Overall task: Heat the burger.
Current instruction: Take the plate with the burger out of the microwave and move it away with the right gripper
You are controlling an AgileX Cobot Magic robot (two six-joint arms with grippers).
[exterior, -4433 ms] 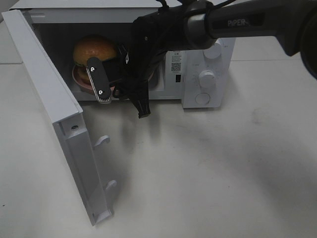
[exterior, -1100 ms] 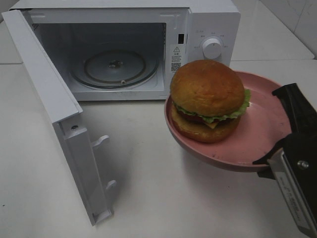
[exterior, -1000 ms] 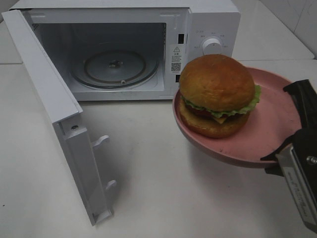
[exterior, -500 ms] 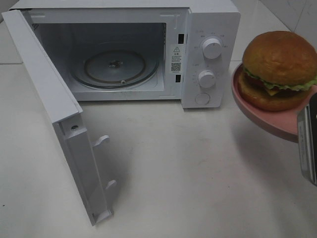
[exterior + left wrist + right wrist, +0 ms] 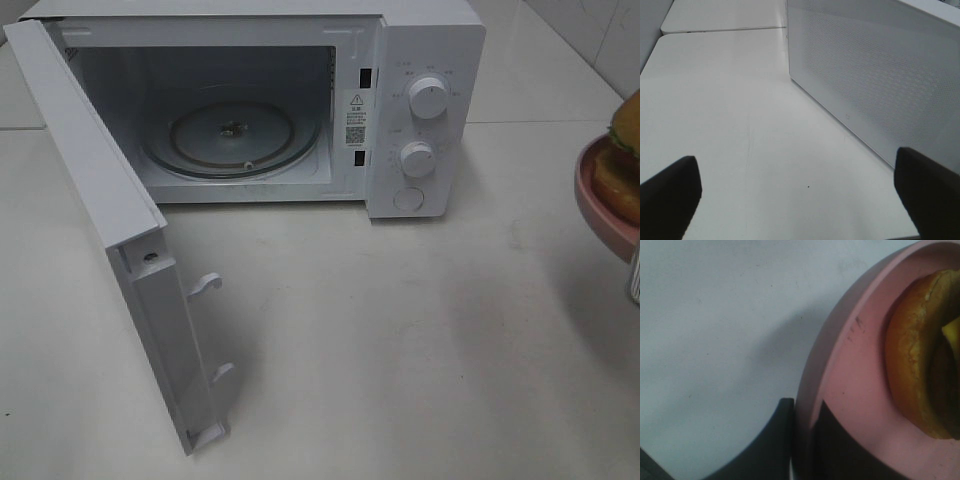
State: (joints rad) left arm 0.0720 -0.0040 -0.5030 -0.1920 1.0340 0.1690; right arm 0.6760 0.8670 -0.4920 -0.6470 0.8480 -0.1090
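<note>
Microwave (image 5: 420, 60) door (image 5: 100, 230) open, turntable (image 5: 230, 135) bare; right fingers (image 5: 785, 435) clench the pink plate (image 5: 850, 405) carrying the burger (image 5: 920, 355) far right; left fingers (image 5: 670, 192) released; setting the plate down remains

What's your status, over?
Left gripper open, empty. Right gripper shut on pink plate rim, burger aboard. Microwave door open, nothing blocking.

The bench (image 5: 400, 340) is a flat white surface with a seam line running across its far part. A white microwave (image 5: 425, 60) stands directly on the bench at the far side, left of centre, its door (image 5: 110, 230) swung open toward the near left. The bench surface to the right of the microwave and along the near side is plain white.
</note>
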